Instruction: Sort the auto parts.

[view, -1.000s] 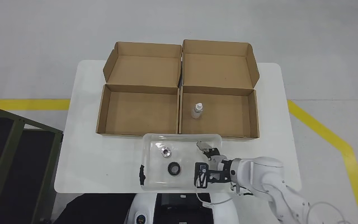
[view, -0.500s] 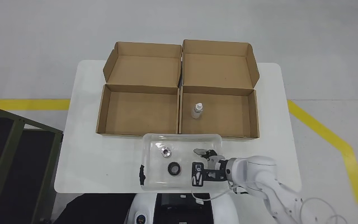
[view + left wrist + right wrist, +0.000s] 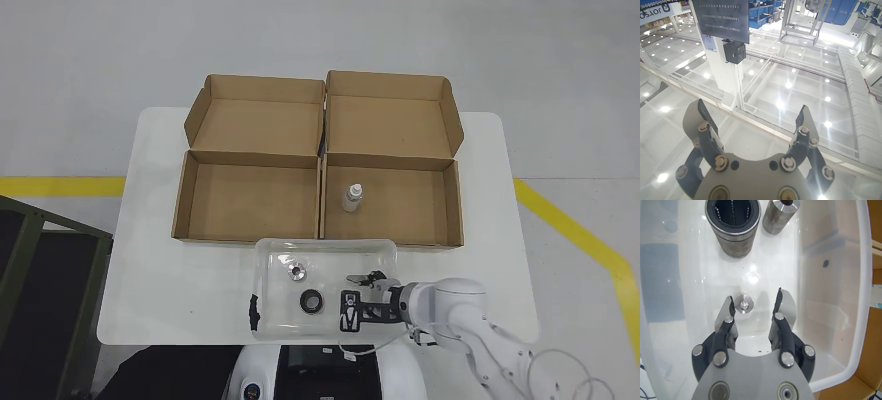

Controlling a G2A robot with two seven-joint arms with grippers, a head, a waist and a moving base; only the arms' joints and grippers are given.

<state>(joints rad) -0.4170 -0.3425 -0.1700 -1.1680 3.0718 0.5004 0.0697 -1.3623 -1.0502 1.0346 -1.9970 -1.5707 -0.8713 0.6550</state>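
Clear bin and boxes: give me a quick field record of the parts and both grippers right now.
clear bin: holds linear bearing, steel cylinder, small steel part
right gripper: open, well above the bin floor, one finger on each side of the small steel part, not closed on it
left gripper: open, holding nothing
right-hand cardboard box: one small white part

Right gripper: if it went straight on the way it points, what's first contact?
Likely the small silver part, sitting between the right gripper's open fingers, nearly against one; then the clear bin's floor. Depth is unclear.
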